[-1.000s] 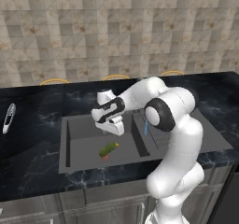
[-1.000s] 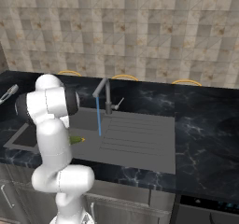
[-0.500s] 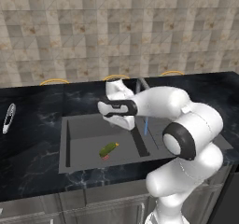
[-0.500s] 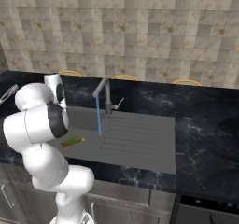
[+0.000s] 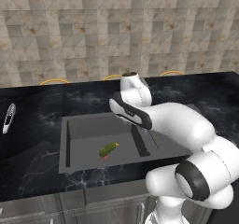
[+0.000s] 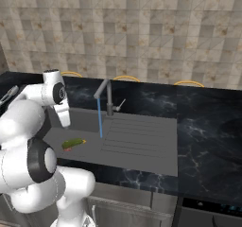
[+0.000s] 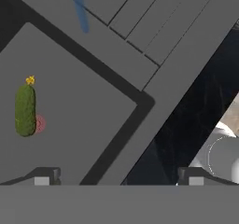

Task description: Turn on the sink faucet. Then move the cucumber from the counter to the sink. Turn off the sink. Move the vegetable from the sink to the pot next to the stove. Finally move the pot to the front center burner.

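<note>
The yellow-green cucumber (image 5: 108,149) (image 6: 73,143) (image 7: 25,110) lies in the dark grey sink (image 5: 88,129) (image 6: 142,143) (image 7: 93,111), beside the red mark (image 7: 41,123) at the drain. The sink faucet (image 6: 108,96) stands behind the basin, and a thin blue stream of water (image 6: 99,119) (image 7: 80,8) falls from its spout. My gripper (image 6: 66,122) (image 7: 119,176) hangs above the basin's edge near the ribbed drainboard, open and holding nothing, well apart from the cucumber. The black marble counter (image 5: 32,125) (image 6: 208,126) surrounds the sink. The pot and the stove are out of view.
A slim white-silver utensil (image 5: 8,117) (image 6: 9,94) lies on the counter left of the sink. A tiled wall rises behind the counter. My own arm (image 5: 177,125) covers the sink's right half in the left base view.
The arm has swung right and forward over the sink, and the hand has turned toward the drainboard side. The cucumber has stayed put in the basin. The jaws remain open.
</note>
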